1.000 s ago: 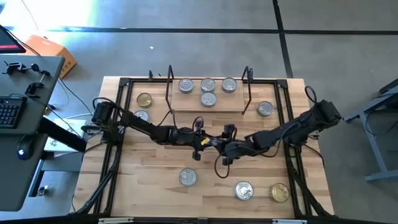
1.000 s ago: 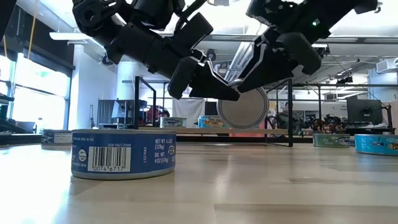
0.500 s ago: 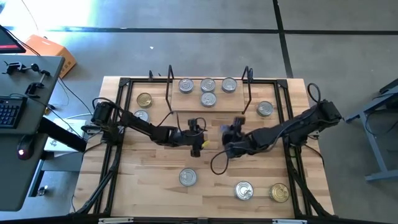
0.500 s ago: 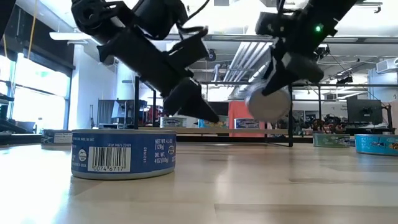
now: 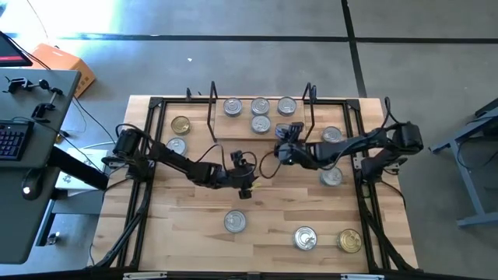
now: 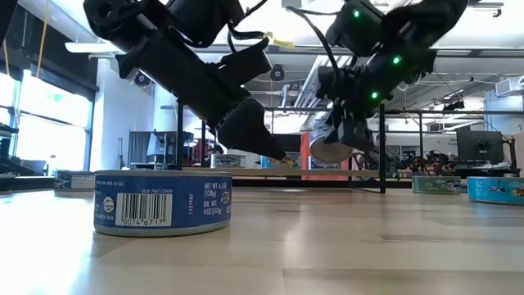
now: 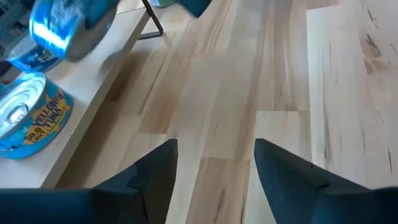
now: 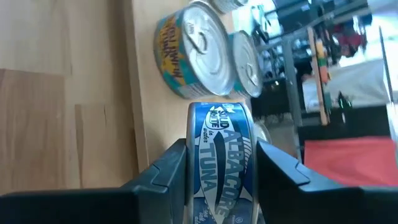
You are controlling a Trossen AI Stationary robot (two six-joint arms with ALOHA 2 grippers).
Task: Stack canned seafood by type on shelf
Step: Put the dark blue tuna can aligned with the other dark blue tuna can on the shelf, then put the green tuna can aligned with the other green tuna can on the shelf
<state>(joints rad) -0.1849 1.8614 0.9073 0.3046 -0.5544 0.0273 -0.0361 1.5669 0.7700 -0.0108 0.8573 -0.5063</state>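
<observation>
Right pincer clamps one blue tin near four tins on the shelf; left pincer apart.

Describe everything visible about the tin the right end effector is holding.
The blue tin is short and round, its wrapper reading "Solid Albacore Tuna" with a fish drawing. It is turned on edge, label facing the wrist camera, clamped between the right end effector fingers, in the air by the shelf front edge, touching nothing else.

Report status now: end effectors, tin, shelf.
Right end effector shut on blue albacore tuna tin, carried at the shelf front edge. Left end effector open, empty, mid-table. Shelf tins sit ahead; tight fit possible.
</observation>
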